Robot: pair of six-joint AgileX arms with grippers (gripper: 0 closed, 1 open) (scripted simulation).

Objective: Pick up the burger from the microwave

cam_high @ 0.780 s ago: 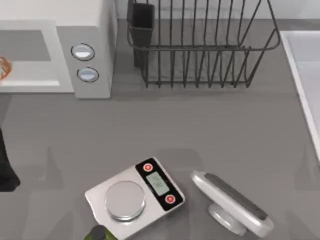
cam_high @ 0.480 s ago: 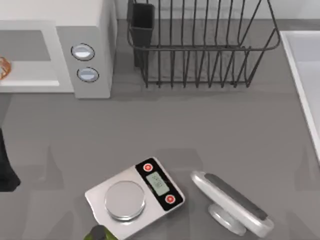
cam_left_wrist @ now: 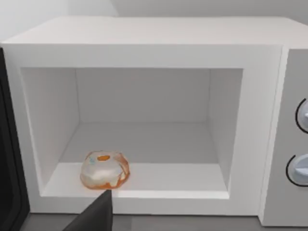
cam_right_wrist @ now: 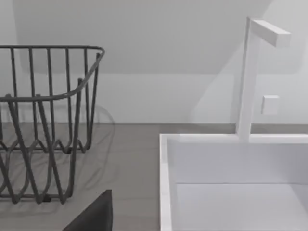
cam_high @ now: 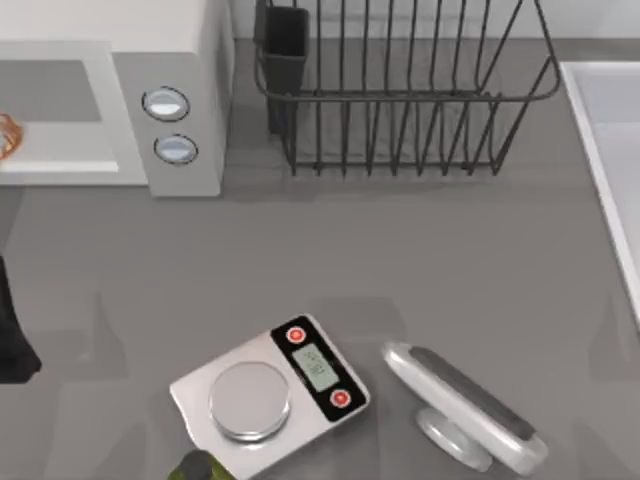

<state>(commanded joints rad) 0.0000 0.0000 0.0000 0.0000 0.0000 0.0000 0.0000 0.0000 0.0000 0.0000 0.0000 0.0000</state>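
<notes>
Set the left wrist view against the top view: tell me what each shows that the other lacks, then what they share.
Left wrist view alone: the whole burger at the front of the microwave's white cavity floor, the open door's dark edge, and a dark finger of the left gripper below it.

Top view alone: the wire rack, the silver scale, a white device on a stand, the sink's edge.

Shared: the microwave, its two dials, and the burger, cut off at the top view's left edge.
</notes>
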